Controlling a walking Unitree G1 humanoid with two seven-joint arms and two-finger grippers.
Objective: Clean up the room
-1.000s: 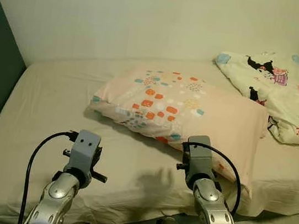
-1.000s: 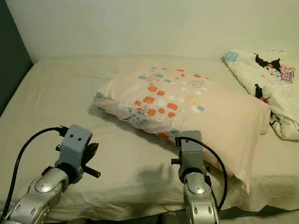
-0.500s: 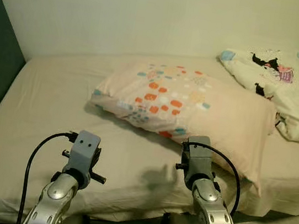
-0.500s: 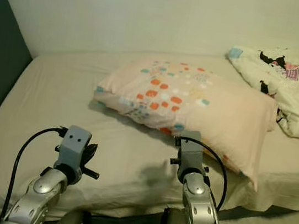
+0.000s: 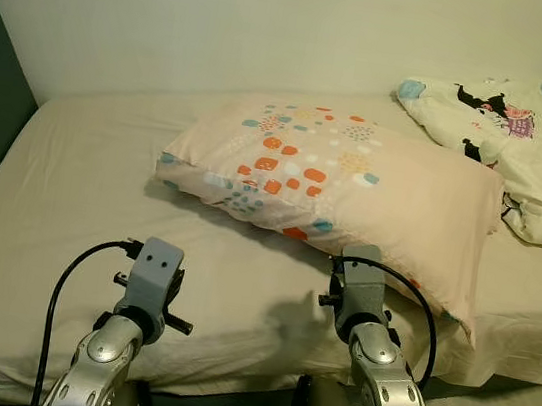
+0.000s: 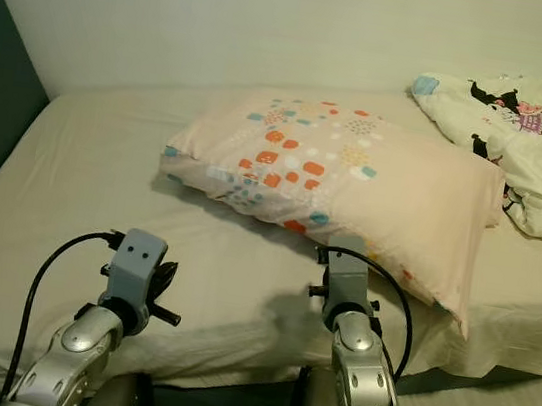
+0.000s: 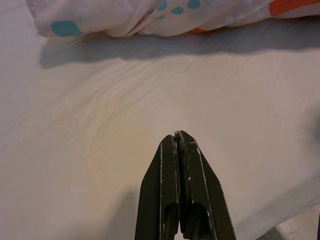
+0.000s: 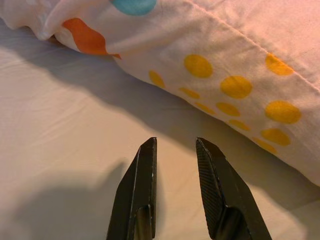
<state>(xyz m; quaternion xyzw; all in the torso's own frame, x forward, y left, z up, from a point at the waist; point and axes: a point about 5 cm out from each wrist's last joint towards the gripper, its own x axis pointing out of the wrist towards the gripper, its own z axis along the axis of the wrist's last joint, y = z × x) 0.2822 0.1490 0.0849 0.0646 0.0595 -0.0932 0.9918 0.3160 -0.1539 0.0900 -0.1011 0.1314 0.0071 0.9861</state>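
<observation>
Closer now than a second ago, the bed [image 5: 81, 187] carries a spotted pillow [image 5: 354, 189] mid-mattress and a cartoon quilt [image 5: 523, 137] far right. Right hand [image 8: 175, 150], fingers narrowly parted, nears the pillow's near edge; left hand [image 7: 177, 142] is pressed closed.

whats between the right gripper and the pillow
Only bare, shaded beige bedsheet separates the right gripper from the pink dotted pillow, seen in the right wrist view.
</observation>
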